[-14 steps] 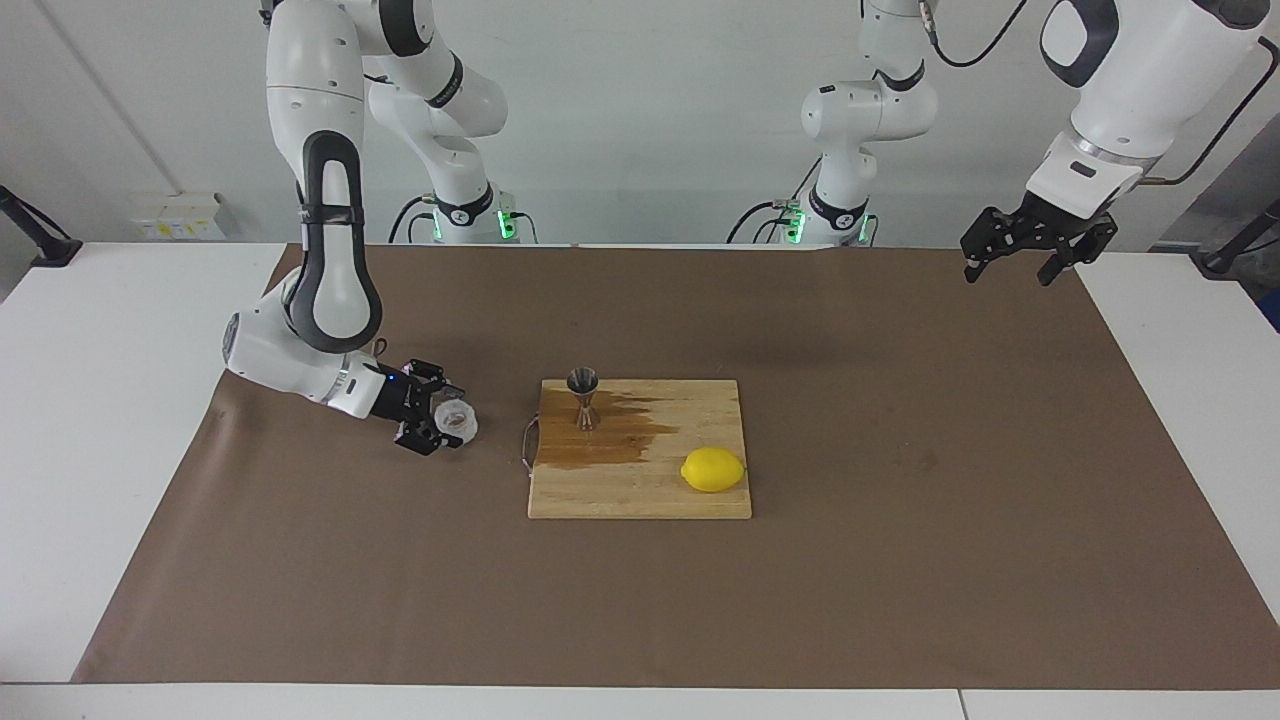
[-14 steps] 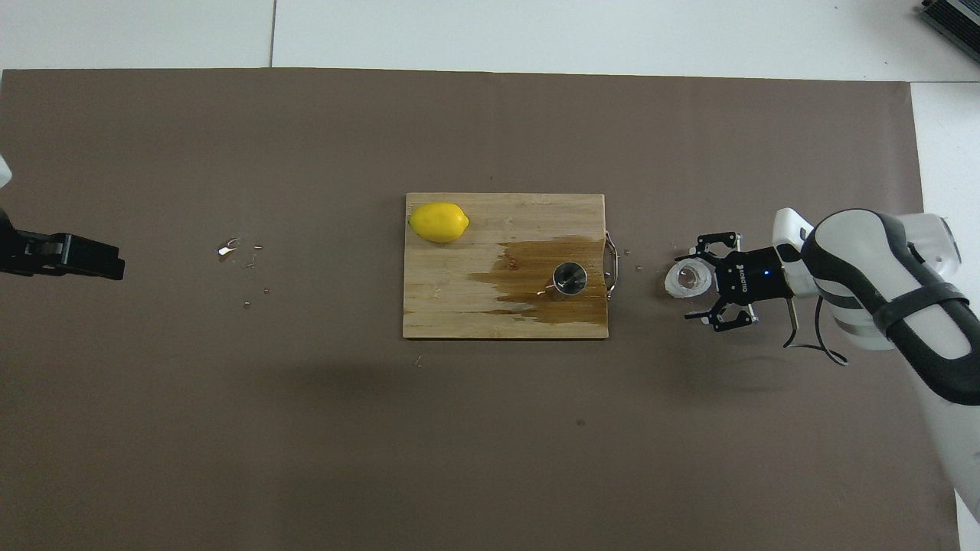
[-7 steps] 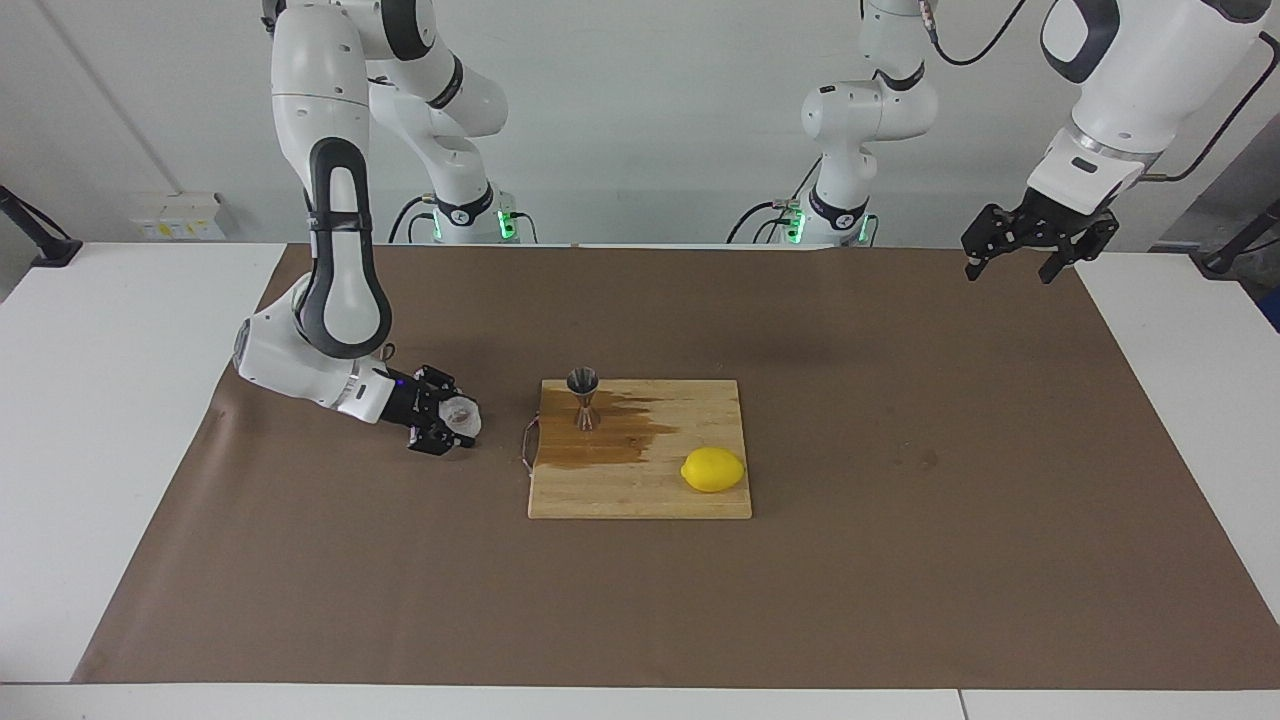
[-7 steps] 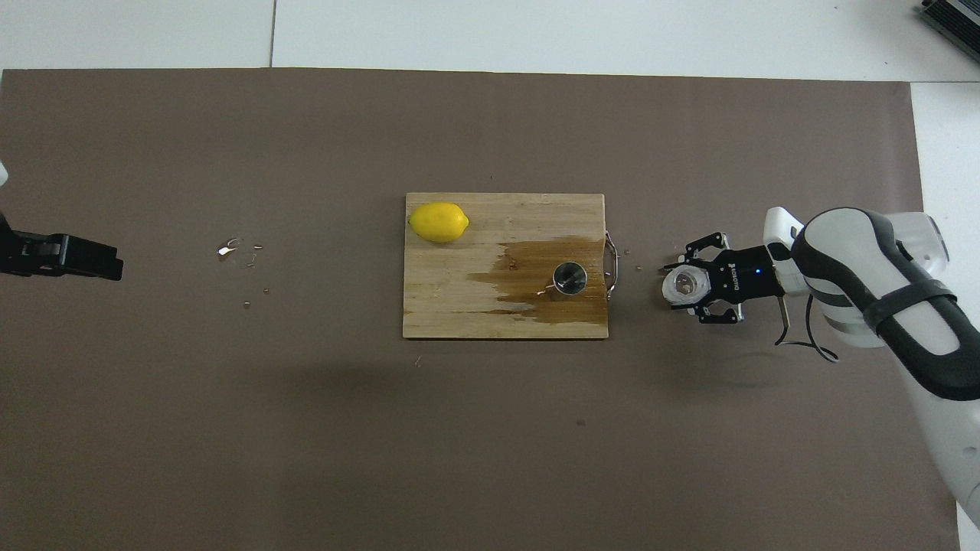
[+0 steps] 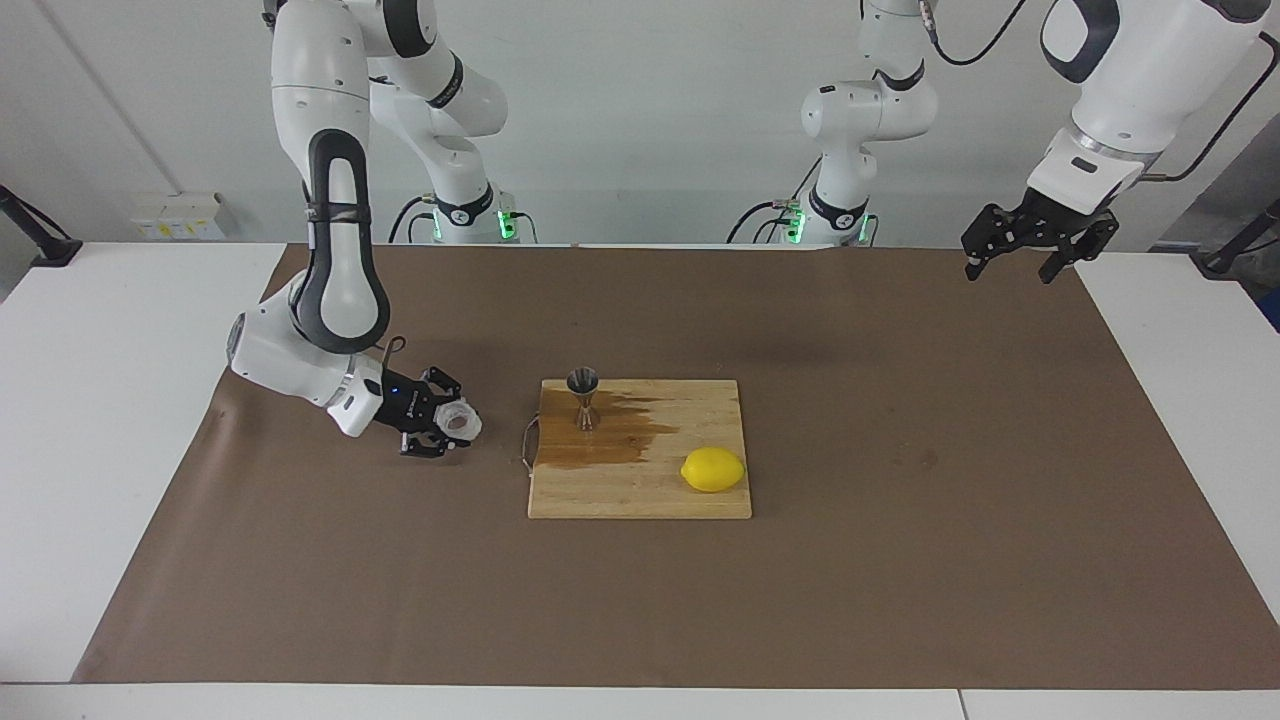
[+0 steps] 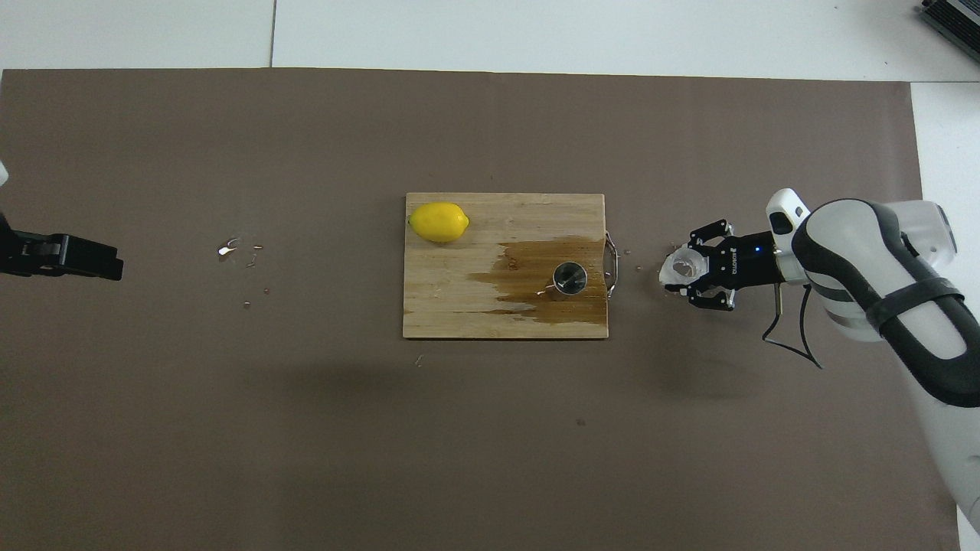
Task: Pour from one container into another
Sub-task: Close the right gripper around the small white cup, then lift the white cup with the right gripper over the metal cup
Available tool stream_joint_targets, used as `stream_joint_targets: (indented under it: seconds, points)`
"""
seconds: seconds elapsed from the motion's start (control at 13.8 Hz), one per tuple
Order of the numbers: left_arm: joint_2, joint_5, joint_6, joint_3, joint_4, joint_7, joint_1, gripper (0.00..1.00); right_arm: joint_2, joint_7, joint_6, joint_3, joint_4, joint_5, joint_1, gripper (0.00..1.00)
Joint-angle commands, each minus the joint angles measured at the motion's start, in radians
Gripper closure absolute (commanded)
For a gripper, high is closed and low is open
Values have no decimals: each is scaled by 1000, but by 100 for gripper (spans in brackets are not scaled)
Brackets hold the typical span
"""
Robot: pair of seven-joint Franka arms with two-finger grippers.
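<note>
On the brown mat: a board (image 5: 640, 470) sits mid-table, and I work at both ends of it.
Writing: white lettering runs along the body of my right gripper (image 6: 693, 269) in the overhead view, too small to read; I find no other label or brand.
Cup: the clear faceted cup (image 5: 460, 420) is between my right fingertips, just off the mat, beside the board's handle (image 5: 527, 447) toward my right arm's end of the table.
Cup contents: I cannot tell; the overhead view looks into its mouth (image 6: 684, 267) and shows only pale glints.
Right jaws: closed on the cup, one finger on each side of it.
Jigger: the steel jigger (image 5: 583, 397) stands upright on the board, at the corner nearest the robots on the handle side.
Jigger contents: the bowl (image 6: 570, 277) looks dark and shiny from above; whether it holds liquid I cannot tell.
Stain: a dark wet patch (image 5: 620, 435) spreads over the board around the jigger.
Lemon: a yellow lemon (image 5: 713, 469) lies on the board's dry end, farther from the robots than the jigger.
Droplets: small wet specks (image 6: 228, 248) lie on the mat toward my left arm's end.
Left gripper: my left gripper (image 5: 1022, 255) waits in the air over the middle of the mat's end, jaws spread wide and holding nothing.
</note>
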Motion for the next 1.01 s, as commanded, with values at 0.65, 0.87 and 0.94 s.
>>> stream_joint_targets:
  seconds: [0.65,0.87,0.94]
  points:
    - [-31,10,18,-11,-35,-8,14,0,-217,691,36,5,-11,-438,242,80]
    - [-31,10,18,-11,-35,-8,14,0,-231,795,42,8,35,-561,294,80]
    - [-31,12,18,-11,-35,-8,14,0,-236,832,42,8,36,-593,315,80]
